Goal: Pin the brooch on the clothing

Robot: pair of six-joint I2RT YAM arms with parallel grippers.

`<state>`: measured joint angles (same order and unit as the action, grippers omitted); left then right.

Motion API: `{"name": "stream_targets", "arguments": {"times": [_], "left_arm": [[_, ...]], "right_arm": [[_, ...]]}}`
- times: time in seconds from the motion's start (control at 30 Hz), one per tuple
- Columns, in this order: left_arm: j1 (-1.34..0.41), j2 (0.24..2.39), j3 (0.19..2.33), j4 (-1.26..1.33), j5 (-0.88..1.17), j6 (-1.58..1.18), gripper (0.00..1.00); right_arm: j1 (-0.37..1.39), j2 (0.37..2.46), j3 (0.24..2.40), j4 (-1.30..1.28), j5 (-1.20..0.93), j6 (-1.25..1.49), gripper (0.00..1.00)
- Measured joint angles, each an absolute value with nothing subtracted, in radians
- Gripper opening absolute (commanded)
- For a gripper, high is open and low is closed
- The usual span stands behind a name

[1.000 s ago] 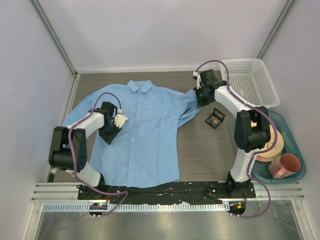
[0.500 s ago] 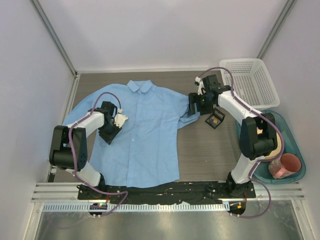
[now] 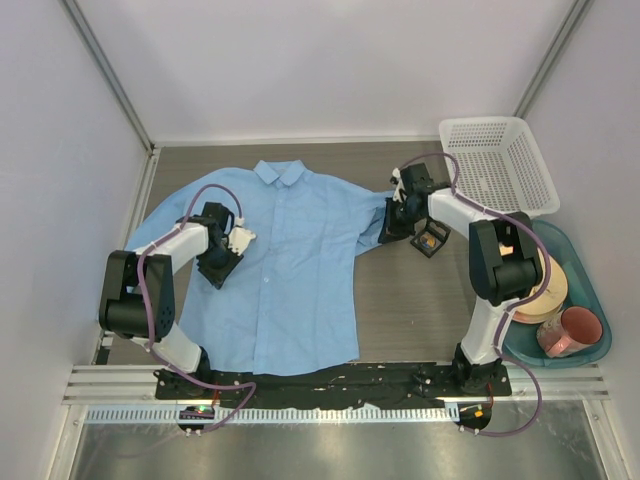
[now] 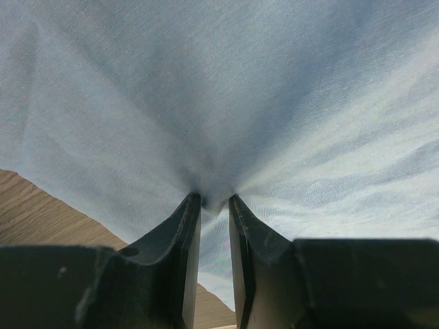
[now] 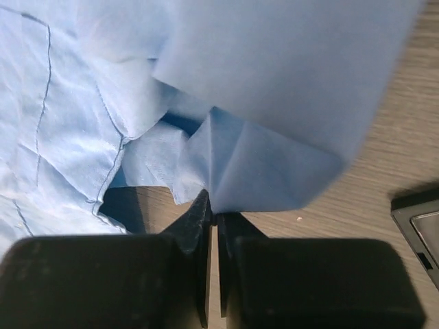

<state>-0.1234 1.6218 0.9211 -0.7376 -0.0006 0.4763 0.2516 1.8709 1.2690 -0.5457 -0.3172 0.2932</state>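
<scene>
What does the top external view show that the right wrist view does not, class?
Only the top view: the white plastic mesh basket and the pointed collar. Only the right wrist view: the right pincer closed on a folded fabric edge. Both: the light blue button-up shirt, the small black square case, the brown wooden table.

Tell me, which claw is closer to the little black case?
Right. The right claw grips the shirt just beside the black case; the left claw grips its far side.
</scene>
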Motion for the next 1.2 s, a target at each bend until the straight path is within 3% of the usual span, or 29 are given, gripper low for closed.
{"name": "stream_targets", "arguments": {"times": [0.4,0.43,0.47,0.57,0.7,0.93,1.2], "left_arm": [[-0.122,1.623,0.923,-0.739,0.001,0.475,0.27],[-0.122,1.623,0.923,-0.739,0.001,0.475,0.27],[-0.122,1.623,0.923,-0.739,0.001,0.475,0.27],[-0.122,1.623,0.923,-0.739,0.001,0.474,0.27],[-0.122,1.623,0.924,-0.739,0.001,0.472,0.27],[-0.121,1.627,0.928,-0.744,0.001,0.470,0.27],[-0.117,1.632,0.933,-0.748,0.005,0.455,0.27]], "right_arm": [[0.214,1.856,1.446,-0.680,-0.121,0.097,0.01],[0.214,1.854,1.473,-0.691,-0.097,0.073,0.08],[0.215,1.852,1.494,-0.698,-0.087,0.056,0.28],[0.215,1.850,1.534,-0.728,-0.086,0.047,0.63],[0.215,1.834,1.523,-0.752,-0.102,0.082,0.83],[0.219,1.711,1.299,-0.735,-0.204,0.199,0.86],[0.323,1.724,1.195,-0.604,-0.255,0.329,0.86]]}}
